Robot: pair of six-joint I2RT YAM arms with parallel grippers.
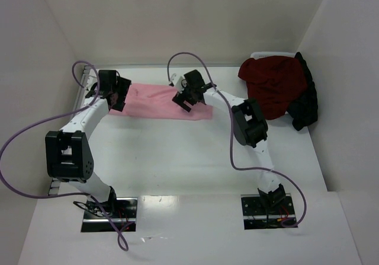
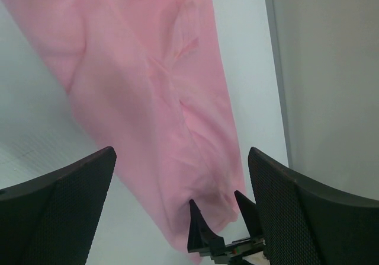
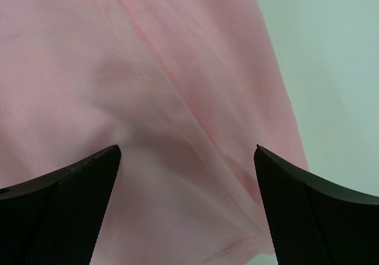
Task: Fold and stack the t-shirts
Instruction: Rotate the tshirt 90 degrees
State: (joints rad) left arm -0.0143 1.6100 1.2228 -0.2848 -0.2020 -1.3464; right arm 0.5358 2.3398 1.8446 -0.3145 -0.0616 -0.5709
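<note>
Both the left fingers (image 2: 59,211) and right fingers (image 3: 308,217) hang spread wide, empty, above the pink t-shirt (image 1: 163,102) lying as a strip on the counter (image 1: 177,158); maroon t-shirt (image 1: 275,87) and black t-shirt (image 1: 305,106) lie heaped far right.

A: White table (image 1: 177,164), what's on it rn?
B: One pink tee (image 1: 157,102), flat, folded to a long strip, far side, left of ctr.
A: Far-right corner?
B: A dark red tee (image 1: 275,87), bunched up, w/ a black tee (image 1: 305,105) touching its right side.
</note>
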